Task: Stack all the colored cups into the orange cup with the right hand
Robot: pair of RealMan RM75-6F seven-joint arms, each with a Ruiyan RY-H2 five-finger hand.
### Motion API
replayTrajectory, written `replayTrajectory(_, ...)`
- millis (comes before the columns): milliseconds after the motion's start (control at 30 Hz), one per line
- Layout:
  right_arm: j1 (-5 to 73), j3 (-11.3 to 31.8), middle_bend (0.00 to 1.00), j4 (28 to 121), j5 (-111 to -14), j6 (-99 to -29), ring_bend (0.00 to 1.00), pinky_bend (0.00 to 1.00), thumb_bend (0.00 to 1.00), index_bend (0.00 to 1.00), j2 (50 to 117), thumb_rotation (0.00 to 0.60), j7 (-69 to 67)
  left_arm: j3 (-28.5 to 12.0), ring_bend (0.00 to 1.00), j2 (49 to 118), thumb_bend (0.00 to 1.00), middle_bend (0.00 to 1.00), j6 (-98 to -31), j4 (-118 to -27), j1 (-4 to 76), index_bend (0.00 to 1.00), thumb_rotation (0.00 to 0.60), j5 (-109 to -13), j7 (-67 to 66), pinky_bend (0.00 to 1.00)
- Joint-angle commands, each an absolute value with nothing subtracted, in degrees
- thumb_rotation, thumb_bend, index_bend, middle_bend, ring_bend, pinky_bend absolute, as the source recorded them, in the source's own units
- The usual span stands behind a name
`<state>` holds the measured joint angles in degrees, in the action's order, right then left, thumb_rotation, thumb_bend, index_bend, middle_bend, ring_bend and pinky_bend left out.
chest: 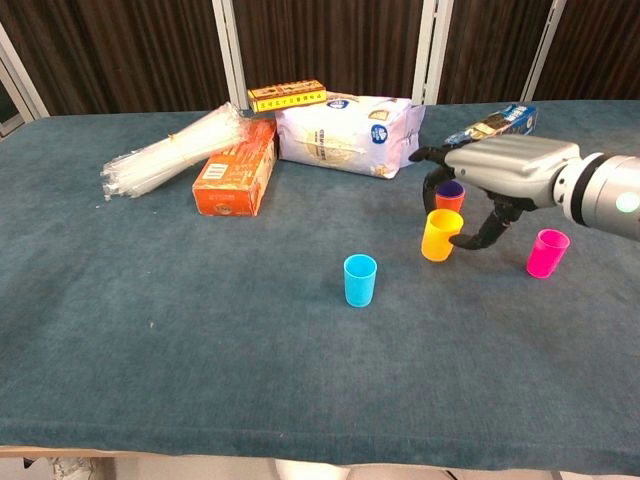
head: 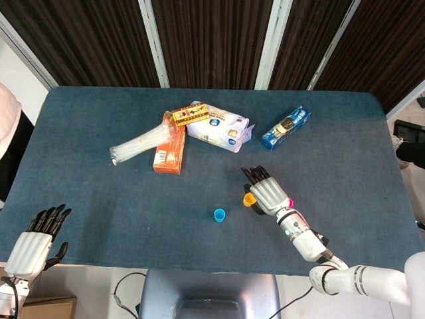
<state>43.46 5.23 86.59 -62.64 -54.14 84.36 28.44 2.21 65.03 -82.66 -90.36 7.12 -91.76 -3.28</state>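
My right hand [chest: 505, 170] [head: 267, 191] pinches a yellow-orange cup [chest: 441, 235] [head: 248, 199] between thumb and fingers. That cup hangs tilted, just off the cloth. Right behind it stands the orange cup [chest: 450, 197] with a purple cup nested inside; the hand hides it in the head view. A pink cup [chest: 547, 252] [head: 289, 202] stands upright to the right of the hand. To the hand's front left, a blue cup [chest: 360, 279] [head: 219, 214] stands alone. My left hand [head: 36, 239] hovers off the table's near left corner, fingers spread and holding nothing.
At the back lie a white bag [chest: 345, 134], an orange box [chest: 236, 167], a small yellow box [chest: 287, 96], a bundle of clear straws [chest: 170, 148] and a blue snack packet [chest: 492, 126]. The table's [chest: 200, 340] near edge runs along the bottom.
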Motion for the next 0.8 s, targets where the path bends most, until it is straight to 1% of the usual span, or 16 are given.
replayTrajectory(33, 42.50, 8.44, 0.03, 87.88, -63.68, -57.87, 0.00, 0.00, 0.46, 0.62, 83.07, 0.600, 24.93, 2.21, 0.06, 65.05, 0.45, 0.03, -82.64, -90.36, 7.10, 0.00, 0.600, -91.73, -3.36, 0.11)
replayTrajectory(167, 43.25, 12.58, 0.03, 85.88, -61.19, -59.79, 0.00, 0.00, 0.46, 0.62, 83.28, 0.600, 24.59, 2.25, 0.06, 65.25, 0.45, 0.03, -82.25, -90.34, 7.23, 0.00, 0.600, -91.67, -3.75, 0.11)
replayTrajectory(267, 44.60, 14.64, 0.03, 83.11, -57.36, -58.77, 0.00, 0.00, 0.46, 0.62, 84.15, 0.600, 26.16, 2.28, 0.06, 65.41, 0.45, 0.03, -82.11, -90.37, 7.28, 0.00, 0.600, -91.71, -4.14, 0.11)
replayTrajectory(333, 45.32, 15.17, 0.03, 81.54, -54.82, -57.58, 0.00, 0.00, 0.46, 0.62, 84.76, 0.600, 27.25, 2.27, 0.06, 65.46, 0.45, 0.03, -82.10, -90.40, 7.27, 0.00, 0.600, -91.66, -4.27, 0.11)
replayTrajectory(467, 45.75, 14.75, 0.03, 79.40, -52.86, -56.27, 0.00, 0.00, 0.46, 0.62, 85.75, 0.600, 27.97, 2.14, 0.06, 65.46, 0.45, 0.03, -82.02, -90.33, 7.29, 0.00, 0.600, -91.39, -4.22, 0.11)
replayTrajectory(800, 45.85, 13.31, 0.03, 76.43, -52.83, -54.53, 0.00, 0.00, 0.46, 0.62, 87.30, 0.600, 27.07, 2.13, 0.06, 65.50, 0.45, 0.03, -81.79, -90.30, 7.39, 0.00, 0.600, -91.31, -4.27, 0.11)
